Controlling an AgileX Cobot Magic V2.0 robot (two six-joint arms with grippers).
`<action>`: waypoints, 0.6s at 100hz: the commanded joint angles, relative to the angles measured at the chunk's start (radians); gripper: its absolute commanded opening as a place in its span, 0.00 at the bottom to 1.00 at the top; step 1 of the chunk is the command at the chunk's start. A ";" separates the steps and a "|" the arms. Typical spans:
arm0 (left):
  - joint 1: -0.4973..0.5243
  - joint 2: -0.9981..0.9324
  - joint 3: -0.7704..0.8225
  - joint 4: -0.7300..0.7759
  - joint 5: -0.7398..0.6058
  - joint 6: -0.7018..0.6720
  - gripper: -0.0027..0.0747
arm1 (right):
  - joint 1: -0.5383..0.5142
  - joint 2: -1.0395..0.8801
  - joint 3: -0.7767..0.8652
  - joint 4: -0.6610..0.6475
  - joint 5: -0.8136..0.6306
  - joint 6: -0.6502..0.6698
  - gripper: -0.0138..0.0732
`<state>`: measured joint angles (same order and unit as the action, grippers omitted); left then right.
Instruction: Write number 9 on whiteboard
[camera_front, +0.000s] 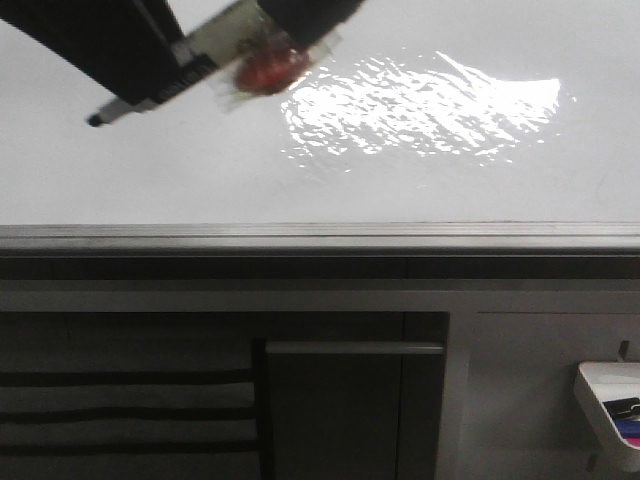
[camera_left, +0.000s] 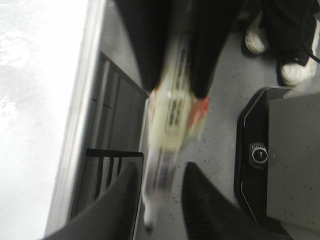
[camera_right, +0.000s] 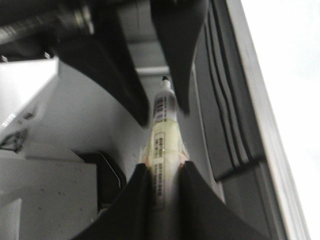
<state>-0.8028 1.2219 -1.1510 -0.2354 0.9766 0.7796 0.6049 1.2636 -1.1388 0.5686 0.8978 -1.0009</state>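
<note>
The whiteboard (camera_front: 200, 170) is glossy white with a bright glare patch, and I see no number 9 on it. My right gripper (camera_right: 163, 167) is shut on a marker (camera_right: 162, 135) wrapped in pale tape, and it enters the front view at the top (camera_front: 275, 40). The marker (camera_front: 190, 75) lies tilted above the board, with its black tip (camera_front: 96, 120) pointing left. My left gripper (camera_left: 161, 167) is open, and the marker's tip end (camera_left: 150, 210) lies between its fingers (camera_left: 125, 200). In the front view the left gripper is the dark shape at upper left (camera_front: 150, 90).
A grey metal edge strip (camera_front: 320, 238) runs along the board's near side, with dark grey cabinet panels (camera_front: 340, 410) below it. A white box (camera_front: 612, 410) sits at lower right. The left wrist view shows grey floor, a black base (camera_left: 260, 155) and white shoes (camera_left: 295, 70).
</note>
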 joint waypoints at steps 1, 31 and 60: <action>0.036 -0.040 -0.032 -0.005 -0.061 -0.063 0.49 | -0.003 -0.053 -0.034 -0.084 -0.062 0.116 0.09; 0.231 -0.198 0.045 0.017 -0.134 -0.275 0.51 | -0.198 -0.180 0.018 -0.303 -0.142 0.590 0.09; 0.295 -0.383 0.241 -0.002 -0.356 -0.299 0.51 | -0.349 -0.232 0.225 -0.132 -0.368 0.624 0.08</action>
<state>-0.5100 0.8716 -0.9145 -0.2086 0.7515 0.4956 0.2630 1.0499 -0.9210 0.3872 0.6485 -0.3840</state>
